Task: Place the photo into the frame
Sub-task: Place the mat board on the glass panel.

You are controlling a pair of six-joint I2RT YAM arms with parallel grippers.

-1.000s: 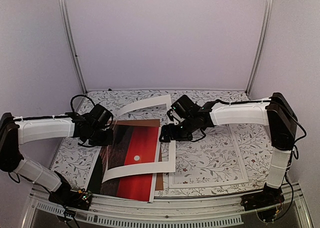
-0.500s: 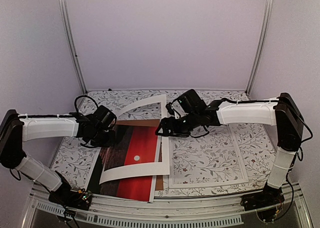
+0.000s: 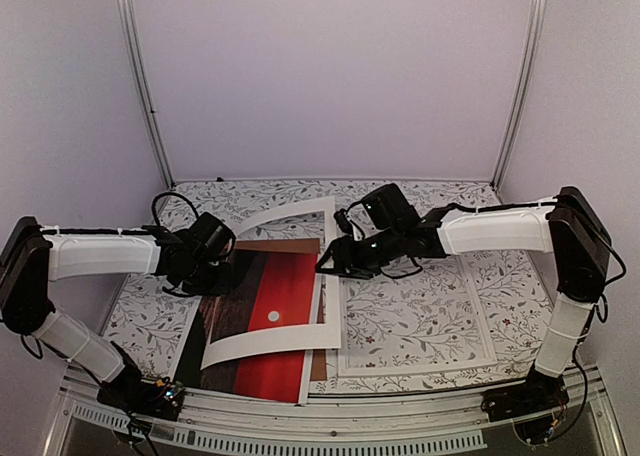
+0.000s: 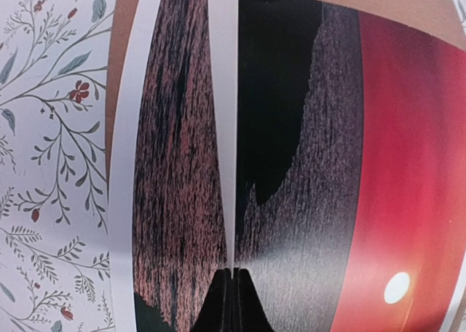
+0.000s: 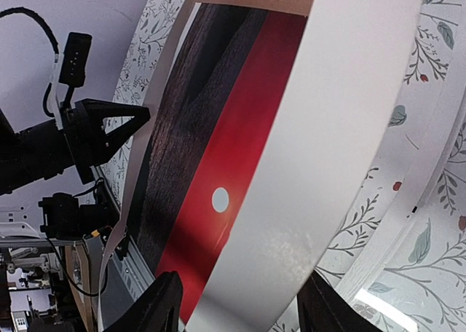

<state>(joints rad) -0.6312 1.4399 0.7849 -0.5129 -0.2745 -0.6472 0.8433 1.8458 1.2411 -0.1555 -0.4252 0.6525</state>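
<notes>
Under the left claw [image 4: 233, 281], which pinches the white mat [image 4: 222, 92], lies the photo [image 4: 408, 164]. The right claw [image 5: 244, 303] sits around the mat, but I cannot tell if it grips. A rough pull could bend the mat.

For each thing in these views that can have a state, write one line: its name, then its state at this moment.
left gripper: shut on the window mat's left strip.
right gripper: open, fingers either side of the mat's right strip.
window mat: bowed, far side raised.
photo: flat on the backing board, not in the frame.
backing board: flat under the photo.
frame: flat on the table, empty.
</notes>
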